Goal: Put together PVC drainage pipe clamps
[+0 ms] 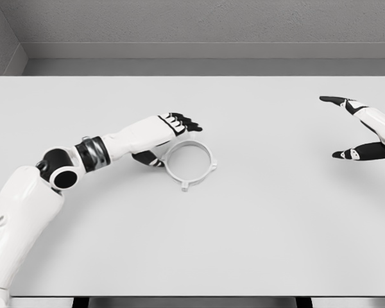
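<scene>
My left hand (170,138), fingers spread and holding nothing, hovers over the far-left rim of the clamp ring (190,162) lying flat on the surface (276,224); my open right hand (359,128) is well apart.

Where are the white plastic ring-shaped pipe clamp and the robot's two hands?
white plastic ring-shaped pipe clamp (205,171): head view, on the ring's right rim.
left hand (173,131): head view, middle of the hand, at the ring's upper left.
right hand (367,131): head view, on the palm, at the table's right edge.
</scene>
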{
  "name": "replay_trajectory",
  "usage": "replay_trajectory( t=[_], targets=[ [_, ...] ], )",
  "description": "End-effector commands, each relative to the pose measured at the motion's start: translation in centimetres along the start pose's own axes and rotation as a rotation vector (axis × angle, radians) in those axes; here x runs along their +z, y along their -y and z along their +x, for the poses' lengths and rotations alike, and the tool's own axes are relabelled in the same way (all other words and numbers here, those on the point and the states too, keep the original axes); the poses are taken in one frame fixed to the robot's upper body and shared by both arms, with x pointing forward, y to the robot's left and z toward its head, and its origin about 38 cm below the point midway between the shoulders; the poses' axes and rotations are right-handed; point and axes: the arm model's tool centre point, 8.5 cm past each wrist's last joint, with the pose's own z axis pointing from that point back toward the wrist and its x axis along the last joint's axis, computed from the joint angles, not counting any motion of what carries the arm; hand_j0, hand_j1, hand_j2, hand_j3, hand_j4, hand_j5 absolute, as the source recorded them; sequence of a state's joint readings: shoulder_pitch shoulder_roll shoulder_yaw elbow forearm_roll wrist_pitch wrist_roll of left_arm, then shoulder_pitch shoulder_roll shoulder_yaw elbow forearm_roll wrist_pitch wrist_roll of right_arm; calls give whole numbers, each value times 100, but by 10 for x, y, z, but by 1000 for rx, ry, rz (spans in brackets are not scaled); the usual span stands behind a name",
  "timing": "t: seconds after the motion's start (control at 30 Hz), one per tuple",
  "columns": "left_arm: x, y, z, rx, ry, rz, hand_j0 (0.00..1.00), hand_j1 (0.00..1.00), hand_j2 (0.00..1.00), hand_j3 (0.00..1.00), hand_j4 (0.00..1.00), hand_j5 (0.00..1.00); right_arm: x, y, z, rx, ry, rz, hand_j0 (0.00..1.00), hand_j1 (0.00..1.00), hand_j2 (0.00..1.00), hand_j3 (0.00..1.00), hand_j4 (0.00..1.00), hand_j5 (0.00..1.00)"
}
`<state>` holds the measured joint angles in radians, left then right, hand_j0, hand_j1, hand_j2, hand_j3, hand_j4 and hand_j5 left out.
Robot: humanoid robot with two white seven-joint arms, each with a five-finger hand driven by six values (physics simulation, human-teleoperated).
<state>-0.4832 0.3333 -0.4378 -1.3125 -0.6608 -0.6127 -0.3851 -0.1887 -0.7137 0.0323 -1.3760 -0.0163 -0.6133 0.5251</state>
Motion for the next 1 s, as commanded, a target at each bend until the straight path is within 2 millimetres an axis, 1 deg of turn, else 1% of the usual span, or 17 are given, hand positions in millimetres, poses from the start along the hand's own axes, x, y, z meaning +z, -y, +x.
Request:
replay_trajectory(
  t=[0.0,0.07,0.1,0.13,0.2,0.23,0.33,0.37,0.4,0.5,0.6,0.63,0.7,0.83,0.9,0.97],
  targets=[
    [4,-2,-5,7,-15,10,100,100,100,100,100,100,0,1,0,-5,2,-5,100,100,100,100,100,100],
    [9,-5,-10,11,-33,24,100,100,100,100,100,100,-1,1,1,-5,5,-5,100,100,100,100,100,100],
    [16,-6,-15,4,-47,16,100,100,100,100,100,100,-1,1,1,-5,5,-5,100,100,100,100,100,100],
    [28,-9,-25,-1,-78,15,100,100,100,100,100,100,-1,1,1,-5,5,-5,100,100,100,100,100,100],
    [30,-9,-27,1,-82,15,100,100,100,100,100,100,-1,1,1,-5,5,-5,100,100,100,100,100,100],
    [36,-11,-31,-6,-94,10,100,100,100,100,100,100,-1,1,1,-5,5,-5,100,100,100,100,100,100],
    [78,-31,-57,-55,-179,7,100,100,100,100,100,100,-1,1,1,-5,5,-5,100,100,100,100,100,100],
    [85,-35,-61,-53,-189,10,100,100,100,100,100,100,-1,1,1,-5,5,-5,100,100,100,100,100,100],
    [86,-35,-61,-47,-188,14,100,100,100,100,100,100,-1,1,1,-5,5,-5,100,100,100,100,100,100],
    [82,-34,-59,-43,-182,16,100,100,100,100,100,100,-1,1,1,-5,5,-5,100,100,100,100,100,100],
    [70,-30,-52,-36,-158,19,100,100,100,100,100,100,-1,1,1,-5,5,-5,100,100,100,100,100,100],
    [58,-26,-46,-23,-137,28,100,100,100,100,100,100,-1,1,1,-5,5,-5,100,100,100,100,100,100],
    [43,-18,-37,-18,-101,4,100,100,100,100,100,100,-1,1,1,-5,5,-5,100,100,100,100,100,100],
    [24,-5,-27,5,-67,-17,100,100,100,100,100,100,-1,1,1,-5,5,-5,100,100,100,100,100,100],
    [18,1,-21,9,-51,-30,100,100,100,100,100,100,-1,1,1,-5,5,-5,100,100,100,100,100,100],
    [19,-1,-23,8,-56,-24,100,100,100,100,100,100,-1,1,1,-5,5,-5,100,100,100,100,100,100]
  ],
)
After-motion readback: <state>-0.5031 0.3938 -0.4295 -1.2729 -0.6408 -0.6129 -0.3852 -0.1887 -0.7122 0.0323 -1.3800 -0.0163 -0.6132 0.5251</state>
